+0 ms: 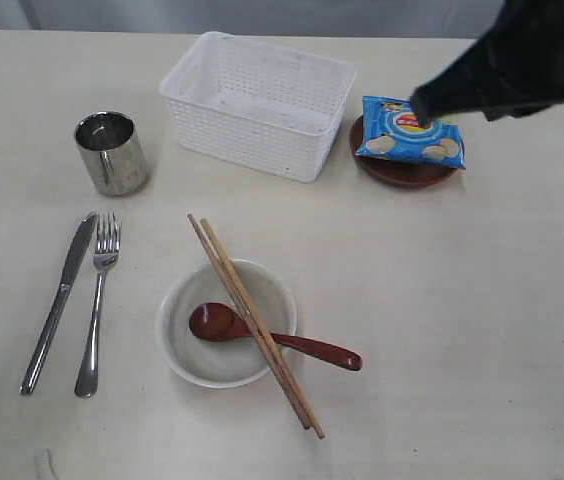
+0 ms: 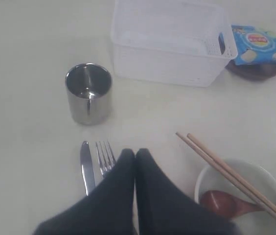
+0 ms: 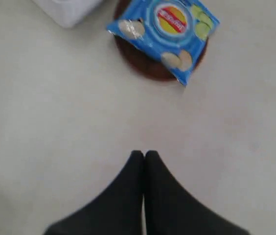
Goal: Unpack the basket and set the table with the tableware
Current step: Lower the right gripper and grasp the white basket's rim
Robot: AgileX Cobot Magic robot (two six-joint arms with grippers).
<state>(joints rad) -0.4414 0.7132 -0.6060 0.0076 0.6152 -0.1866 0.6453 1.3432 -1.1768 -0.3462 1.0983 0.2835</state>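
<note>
My left tool (image 2: 135, 154) and right tool (image 3: 144, 155) were both pressed together, empty. The white basket (image 1: 252, 140) sat on the worktop (image 1: 462, 300) just beside the reddish-brown plate (image 1: 402, 176), apparently empty. I judged it light, slightly flexible plastic, best gripped at its rim.

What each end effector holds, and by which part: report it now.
Nothing is held: the left end effector and the right end effector are both shut empty.

Soft even light, slightly blurred wrist views.

Most of plate (image 1: 403, 178) — under chips bag (image 1: 411, 134)
</note>
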